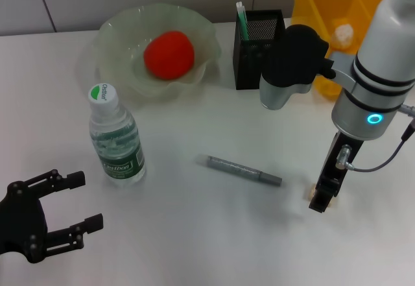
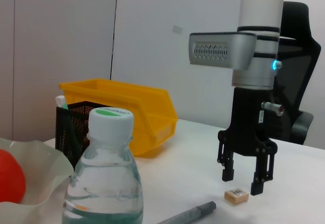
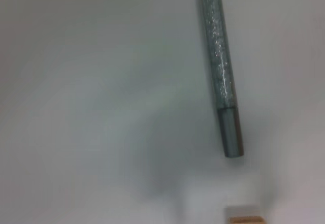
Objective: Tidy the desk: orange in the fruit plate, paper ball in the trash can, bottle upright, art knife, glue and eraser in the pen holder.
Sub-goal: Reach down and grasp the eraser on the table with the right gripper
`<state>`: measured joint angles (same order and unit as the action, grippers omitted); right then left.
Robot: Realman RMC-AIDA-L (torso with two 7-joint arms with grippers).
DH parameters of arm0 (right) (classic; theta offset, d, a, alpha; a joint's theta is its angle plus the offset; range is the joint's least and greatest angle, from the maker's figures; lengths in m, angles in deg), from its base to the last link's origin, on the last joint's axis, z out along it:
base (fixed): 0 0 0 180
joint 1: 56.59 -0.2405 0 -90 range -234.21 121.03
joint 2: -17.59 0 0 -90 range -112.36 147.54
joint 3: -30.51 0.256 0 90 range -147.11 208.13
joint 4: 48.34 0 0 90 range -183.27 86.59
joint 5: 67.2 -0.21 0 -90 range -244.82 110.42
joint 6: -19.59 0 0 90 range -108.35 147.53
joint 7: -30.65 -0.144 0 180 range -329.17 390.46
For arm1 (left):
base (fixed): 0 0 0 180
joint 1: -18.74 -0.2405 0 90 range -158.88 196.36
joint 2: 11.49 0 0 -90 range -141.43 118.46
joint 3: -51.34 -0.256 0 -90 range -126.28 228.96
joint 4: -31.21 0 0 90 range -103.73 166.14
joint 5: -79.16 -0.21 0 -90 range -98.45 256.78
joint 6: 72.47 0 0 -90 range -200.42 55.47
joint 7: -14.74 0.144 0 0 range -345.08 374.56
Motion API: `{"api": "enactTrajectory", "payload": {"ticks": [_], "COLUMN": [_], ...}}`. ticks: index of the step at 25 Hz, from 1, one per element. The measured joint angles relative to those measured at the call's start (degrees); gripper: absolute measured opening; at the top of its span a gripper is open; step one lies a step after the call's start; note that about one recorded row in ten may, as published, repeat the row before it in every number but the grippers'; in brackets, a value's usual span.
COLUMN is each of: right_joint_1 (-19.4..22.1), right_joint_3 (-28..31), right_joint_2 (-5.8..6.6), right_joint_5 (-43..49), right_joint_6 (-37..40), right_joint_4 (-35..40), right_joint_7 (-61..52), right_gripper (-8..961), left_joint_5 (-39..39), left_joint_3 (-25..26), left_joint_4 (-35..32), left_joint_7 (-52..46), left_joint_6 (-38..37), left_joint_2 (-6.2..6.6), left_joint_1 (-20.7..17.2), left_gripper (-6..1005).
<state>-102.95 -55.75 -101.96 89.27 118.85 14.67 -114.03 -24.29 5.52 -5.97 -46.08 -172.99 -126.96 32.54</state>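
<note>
Eraser [image 2: 236,196], small beige block with barcode label, between right gripper's [image 2: 244,182] spread fingers [image 2: 258,182].

A grey glittery pen-like stick [image 3: 222,76] is seen lying on the white desk [image 3: 91,102]. A beige eraser [image 3: 245,219] is cut off at the frame edge, apart from the stick's plain end.

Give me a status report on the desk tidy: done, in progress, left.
Done: the orange lies in the fruit plate and the bottle stands upright. In progress: the right tool hangs open over the eraser, not gripping it. Left: the eraser and the grey pen-like stick on the desk go into the pen holder. The left tool waits open near the bottle.
</note>
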Motion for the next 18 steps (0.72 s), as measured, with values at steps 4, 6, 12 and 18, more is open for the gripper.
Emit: {"api": "enactTrajectory", "payload": {"ticks": [4,6,12,18], "right_joint_1": [0.2,0.3,-0.2,-0.1], "right_joint_3": [-0.8,-0.9,-1.9,-2.2], "right_joint_2": [0.0,0.01,0.02,0.02], "right_joint_5": [0.1,0.2,0.2,0.0], "right_joint_6": [-1.2,-1.9,-4.3,-4.7], "right_joint_4": [-0.6,-1.2,-4.4,-4.8], "right_joint_7": [-0.7,-0.9,-0.9,-1.0], "right_gripper": [662,662,661,658], "left_joint_5": [0.0,0.0,0.0,0.0], "left_joint_3": [0.0,0.0,0.1,0.1], "left_joint_4": [0.0,0.0,0.0,0.0], "left_joint_7": [0.0,0.0,0.0,0.0], "left_joint_6": [0.0,0.0,0.1,0.2], "left_joint_2": [-0.14,-0.17,-0.24,-0.27], "left_joint_1": [0.0,-0.1,-0.3,-0.4], "left_gripper": [795,795,795,795]}}
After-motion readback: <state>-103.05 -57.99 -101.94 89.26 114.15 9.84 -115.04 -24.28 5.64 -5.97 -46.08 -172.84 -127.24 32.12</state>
